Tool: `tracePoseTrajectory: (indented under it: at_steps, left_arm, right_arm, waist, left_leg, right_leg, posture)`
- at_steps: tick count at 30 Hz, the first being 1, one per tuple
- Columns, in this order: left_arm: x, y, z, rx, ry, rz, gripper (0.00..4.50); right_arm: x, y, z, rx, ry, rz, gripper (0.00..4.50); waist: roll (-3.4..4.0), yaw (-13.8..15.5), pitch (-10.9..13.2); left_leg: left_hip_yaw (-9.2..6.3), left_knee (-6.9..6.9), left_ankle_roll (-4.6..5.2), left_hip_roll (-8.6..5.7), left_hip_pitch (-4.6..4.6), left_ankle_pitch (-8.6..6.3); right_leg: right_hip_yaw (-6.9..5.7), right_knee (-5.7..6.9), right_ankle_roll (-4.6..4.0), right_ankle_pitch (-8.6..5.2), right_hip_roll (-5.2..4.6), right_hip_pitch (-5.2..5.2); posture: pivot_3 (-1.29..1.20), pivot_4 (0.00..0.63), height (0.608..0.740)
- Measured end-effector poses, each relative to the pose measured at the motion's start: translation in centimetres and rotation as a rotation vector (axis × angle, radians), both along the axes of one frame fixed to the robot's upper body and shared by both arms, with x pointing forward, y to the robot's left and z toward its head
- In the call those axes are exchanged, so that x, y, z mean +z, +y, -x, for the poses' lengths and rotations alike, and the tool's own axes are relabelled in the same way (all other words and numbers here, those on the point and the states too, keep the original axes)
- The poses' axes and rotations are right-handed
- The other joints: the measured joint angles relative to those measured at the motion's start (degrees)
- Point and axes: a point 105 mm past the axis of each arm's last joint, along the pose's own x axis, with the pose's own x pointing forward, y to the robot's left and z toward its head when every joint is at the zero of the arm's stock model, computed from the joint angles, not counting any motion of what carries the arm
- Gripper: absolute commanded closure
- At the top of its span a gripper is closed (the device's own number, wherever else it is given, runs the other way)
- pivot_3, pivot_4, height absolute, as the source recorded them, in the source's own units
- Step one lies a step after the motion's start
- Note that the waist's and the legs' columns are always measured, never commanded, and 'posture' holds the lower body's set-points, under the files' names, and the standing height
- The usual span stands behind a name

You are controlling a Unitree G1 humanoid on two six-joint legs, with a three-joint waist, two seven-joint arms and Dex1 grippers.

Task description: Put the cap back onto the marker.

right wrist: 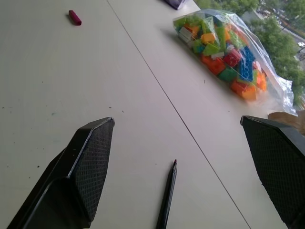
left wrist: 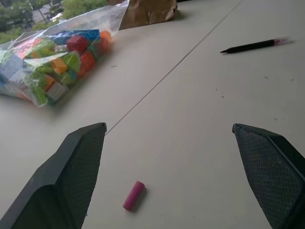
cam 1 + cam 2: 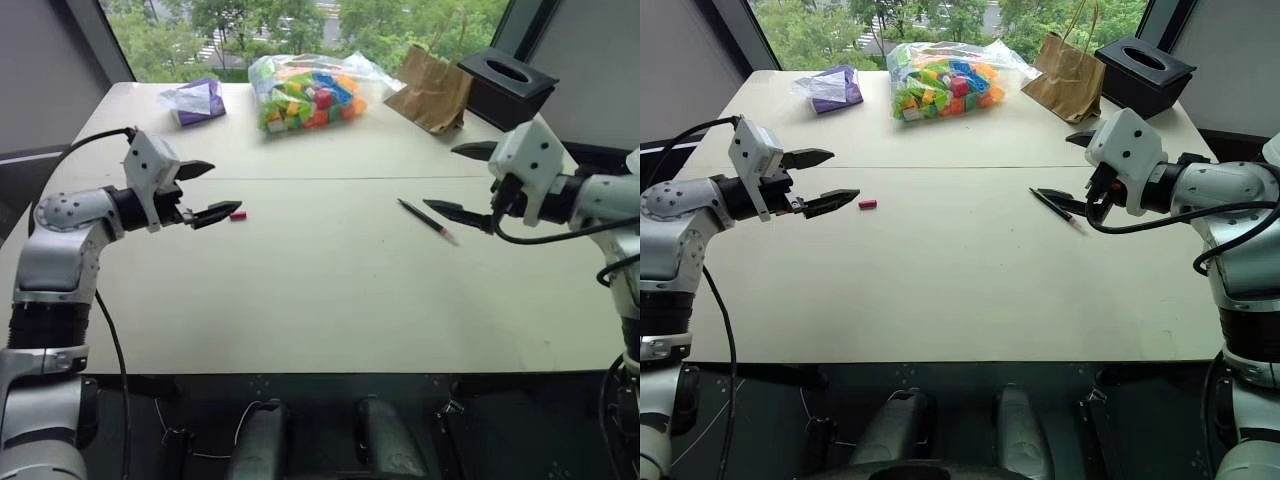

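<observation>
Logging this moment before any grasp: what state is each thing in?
cap: off the marker, lying on the table.
marker: uncapped, lying flat.
left gripper: open, empty.
right gripper: open, empty.
bag of blocks: full, lying on the table.
tissue box: upright.

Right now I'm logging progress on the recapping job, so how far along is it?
Nothing is done yet: the cap lies loose on the table, well apart from the marker, which is uncapped. In hand: nothing is gripped; the left gripper hangs open beside the cap, and the right gripper is open near the marker. Left: pick up both, line them up and press the cap on.
</observation>
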Motion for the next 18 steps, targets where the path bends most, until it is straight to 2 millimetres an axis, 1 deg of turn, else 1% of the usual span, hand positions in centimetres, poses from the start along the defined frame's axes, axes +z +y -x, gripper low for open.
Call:
tracePoseTrajectory:
  at_steps: [18]
  left_arm:
    - [-0.42, -0.21, -0.09, -0.001, 0.024, 0.010, 0.07]
  right_arm:
    - [-1.01, 0.47, 0.63, 0.000, 0.037, -0.009, 0.11]
  waist:
    - [0.00, 0.0, 0.0]
  left_leg:
    - [0.00, 0.00, 0.00, 0.00, -0.01, 0.00]
  right_leg:
    - [0.00, 0.00, 0.00, 0.00, 0.00, -0.01]
  posture:
    - [0.00, 0.150, 0.740]
